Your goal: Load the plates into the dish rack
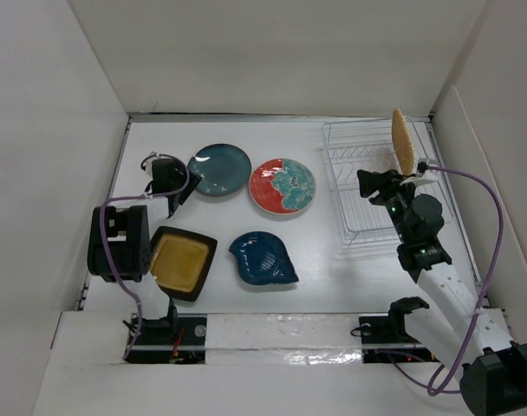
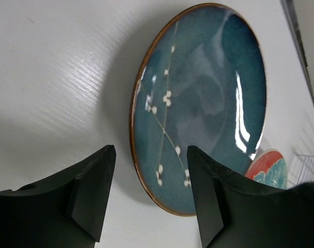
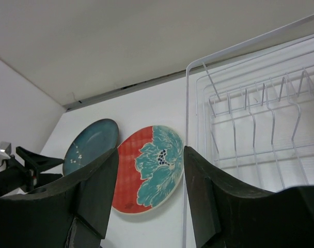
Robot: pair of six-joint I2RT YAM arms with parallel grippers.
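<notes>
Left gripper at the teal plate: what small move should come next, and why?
Probably ease the left gripper forward and down so its fingers straddle the near rim of the teal plate, ready to close. Its jaws stand open and empty, the rim sits just ahead of the gap, and the plate lies flat on the table.

This is a robotics lab test cell: a white table point(image 1: 333, 269) is boxed in by plain white panel walls point(image 1: 272, 52). Two black-and-white robot arms point(image 1: 120, 243) trailing loose purple cables point(image 1: 493, 225) are bolted at its near edge. The only household things are a white wire dish rack point(image 1: 359, 217) and glazed ceramic plates point(image 1: 282, 185).
</notes>
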